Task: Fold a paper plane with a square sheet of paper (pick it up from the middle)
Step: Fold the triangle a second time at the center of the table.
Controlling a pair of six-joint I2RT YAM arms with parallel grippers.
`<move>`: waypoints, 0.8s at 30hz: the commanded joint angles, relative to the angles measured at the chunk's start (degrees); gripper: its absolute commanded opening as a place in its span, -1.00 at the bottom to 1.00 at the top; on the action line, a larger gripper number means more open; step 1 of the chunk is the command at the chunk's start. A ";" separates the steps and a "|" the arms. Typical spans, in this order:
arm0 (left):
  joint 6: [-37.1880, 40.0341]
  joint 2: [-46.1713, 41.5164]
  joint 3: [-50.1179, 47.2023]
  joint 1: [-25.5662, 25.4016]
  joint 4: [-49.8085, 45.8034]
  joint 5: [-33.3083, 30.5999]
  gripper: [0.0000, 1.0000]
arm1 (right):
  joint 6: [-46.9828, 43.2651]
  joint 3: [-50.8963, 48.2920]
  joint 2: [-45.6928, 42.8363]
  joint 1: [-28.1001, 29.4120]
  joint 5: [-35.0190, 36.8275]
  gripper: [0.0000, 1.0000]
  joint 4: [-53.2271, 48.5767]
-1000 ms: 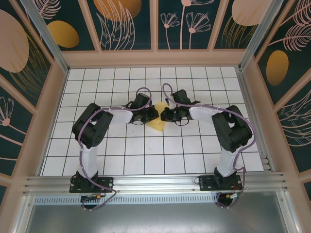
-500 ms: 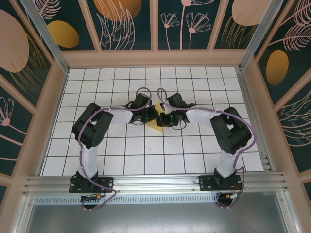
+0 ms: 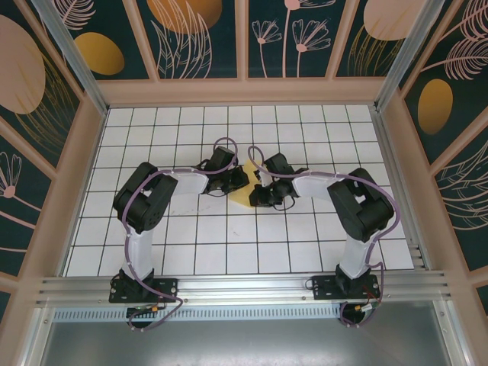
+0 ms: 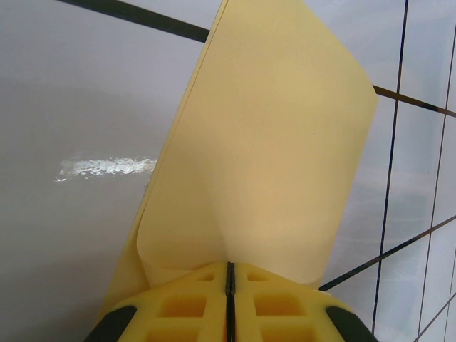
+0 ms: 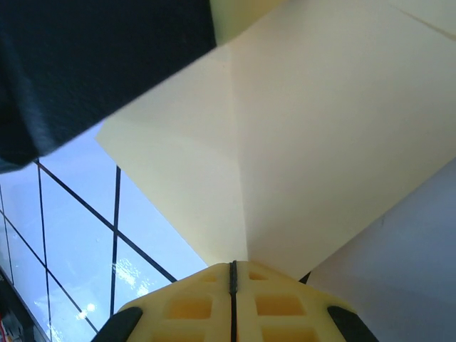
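Near the middle of the counter, between the two wrists, the square sheet of paper is held by the left jaws and pressed by the right ones. The left jaws are pressed fully together, with a curled, doubled part of the sheet pinched at their seam. The right jaws are likewise closed, but slide along the sheet, pressing on it, where a crease line runs up from them. Whether any part of the paper rests on the counter cannot be told.

A tear is judged the chief risk. Thin paper clamped at one place and pressed at another would be strained if the arms were drawn apart or twisted against each other. Slipping could also be expected, since only a narrow margin appears to be gripped by the left jaws. A crooked fold could be set if the loose curl were flattened out of line with the existing crease. Because the wrists are nearly touching, a knock between them could be caused by any careless turn.
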 commanded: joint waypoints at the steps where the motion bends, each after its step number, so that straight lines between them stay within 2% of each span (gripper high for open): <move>1: 0.02 1.98 -1.92 0.45 -4.30 -3.48 -0.81 | -0.29 -1.21 1.59 0.14 -0.40 -0.88 -0.63; 10: 0.15 1.89 -2.00 0.46 -4.24 -3.47 -0.81 | -0.22 -1.33 2.38 0.08 -0.11 -0.87 -0.38; 18: 0.16 1.63 -2.18 0.47 -4.12 -3.21 -0.81 | 0.69 0.69 -1.89 -0.06 -2.89 -0.85 0.64; 24: 0.24 1.70 -2.38 0.46 -3.86 -3.08 -0.81 | 0.72 -0.85 -1.20 -0.07 -3.24 -0.85 0.58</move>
